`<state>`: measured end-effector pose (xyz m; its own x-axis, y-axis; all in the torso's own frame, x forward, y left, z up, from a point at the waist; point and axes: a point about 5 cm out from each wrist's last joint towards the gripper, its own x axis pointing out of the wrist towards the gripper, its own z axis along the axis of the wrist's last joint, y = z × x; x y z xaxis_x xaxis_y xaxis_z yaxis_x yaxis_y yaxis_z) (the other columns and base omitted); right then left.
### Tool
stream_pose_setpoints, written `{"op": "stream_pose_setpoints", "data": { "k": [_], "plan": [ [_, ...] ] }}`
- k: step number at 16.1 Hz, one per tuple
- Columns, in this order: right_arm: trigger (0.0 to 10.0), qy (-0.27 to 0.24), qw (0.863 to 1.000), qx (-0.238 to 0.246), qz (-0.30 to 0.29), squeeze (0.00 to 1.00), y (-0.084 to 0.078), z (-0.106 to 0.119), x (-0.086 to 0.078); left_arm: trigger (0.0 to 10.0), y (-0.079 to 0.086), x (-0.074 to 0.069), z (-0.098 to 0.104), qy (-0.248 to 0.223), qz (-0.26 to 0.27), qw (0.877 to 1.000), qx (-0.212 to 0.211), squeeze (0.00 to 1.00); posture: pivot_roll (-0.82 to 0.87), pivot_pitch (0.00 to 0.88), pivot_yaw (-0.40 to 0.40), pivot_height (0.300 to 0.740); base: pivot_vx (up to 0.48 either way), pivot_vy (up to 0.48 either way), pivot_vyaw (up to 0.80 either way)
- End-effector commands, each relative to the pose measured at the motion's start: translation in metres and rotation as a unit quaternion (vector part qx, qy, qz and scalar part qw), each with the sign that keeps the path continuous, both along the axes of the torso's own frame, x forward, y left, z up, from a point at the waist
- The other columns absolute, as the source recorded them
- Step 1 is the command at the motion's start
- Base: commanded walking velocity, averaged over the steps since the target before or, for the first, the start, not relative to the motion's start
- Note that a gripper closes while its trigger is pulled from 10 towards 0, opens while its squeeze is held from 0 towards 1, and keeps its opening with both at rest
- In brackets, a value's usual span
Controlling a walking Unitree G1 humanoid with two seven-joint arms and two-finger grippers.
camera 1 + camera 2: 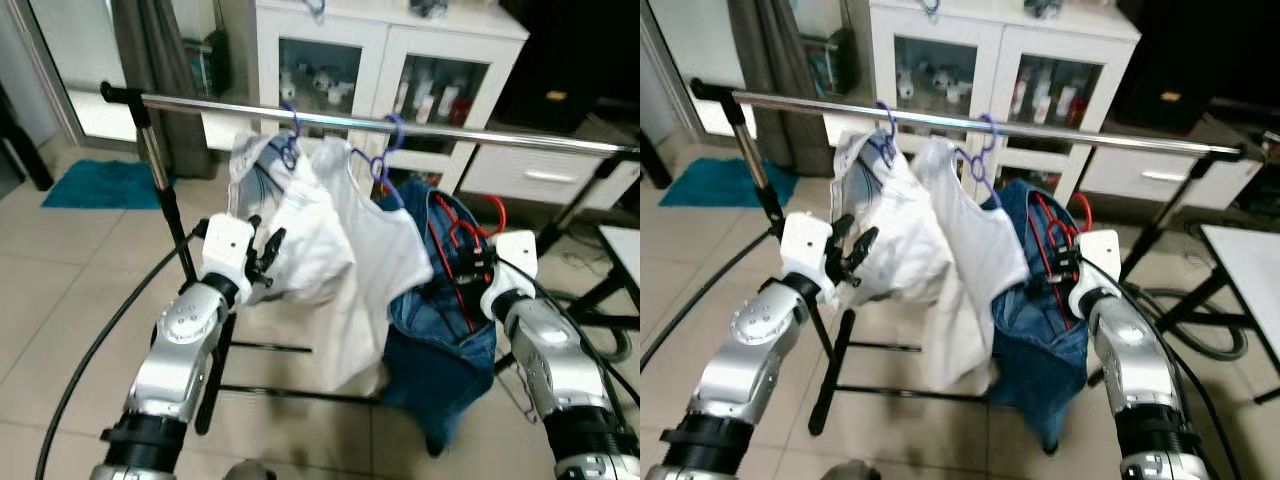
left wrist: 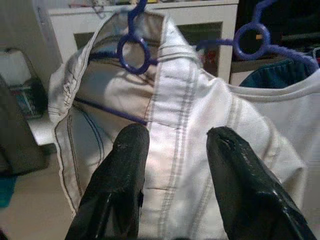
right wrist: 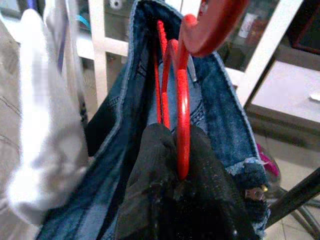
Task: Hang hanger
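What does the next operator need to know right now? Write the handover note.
Right gripper: shut on the red hanger, which carries the jeans, held below the rail near its right end.
Left gripper: open, right at the white garment, gripping nothing.
On the rail: two purple hangers with white garments, already hung.
Done: red hanger with jeans picked up and brought to the rack.
Left: lift the red hook over the rail, probably to the right of the purple hangers, let it settle, then release. Watch that the jeans do not snag the white shirt beside them.
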<state>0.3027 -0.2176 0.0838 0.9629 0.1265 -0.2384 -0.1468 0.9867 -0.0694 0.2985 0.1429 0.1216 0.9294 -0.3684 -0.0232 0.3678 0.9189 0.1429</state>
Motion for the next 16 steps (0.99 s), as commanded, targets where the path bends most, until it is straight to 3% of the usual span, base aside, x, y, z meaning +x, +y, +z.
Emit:
{"op": "stream_pose_setpoints", "data": {
  "k": [1, 5, 11, 16],
  "plan": [
    [10.0, -0.032, 0.999, -0.004, -0.003, 0.00, -0.003, 0.013, 0.004, 10.0, -0.004, 0.001, 0.002, -0.003, -0.004, 1.000, 0.004, 0.00, 0.08, 0.000, -0.060, 0.740, 0.000, -0.420, 0.80],
    [10.0, -0.032, 0.999, 0.012, -0.024, 0.00, -0.006, 0.012, 0.003, 10.0, -0.005, 0.000, 0.001, -0.002, -0.004, 1.000, 0.006, 0.00, 0.08, 0.000, -0.064, 0.740, 0.000, -0.421, 0.20],
    [10.0, -0.046, 0.998, 0.014, -0.045, 0.00, -0.003, 0.015, -0.004, 10.0, -0.008, 0.002, 0.006, -0.007, -0.024, 0.999, -0.020, 0.00, 0.07, 0.000, -0.061, 0.740, 0.000, 0.000, 0.00],
    [10.0, -0.067, 0.996, 0.027, -0.054, 0.00, -0.002, 0.027, 0.002, 10.0, -0.010, 0.005, 0.010, -0.012, -0.034, 0.999, -0.027, 0.00, 0.07, 0.000, -0.053, 0.740, 0.298, 0.000, -0.57]
  ]
}}
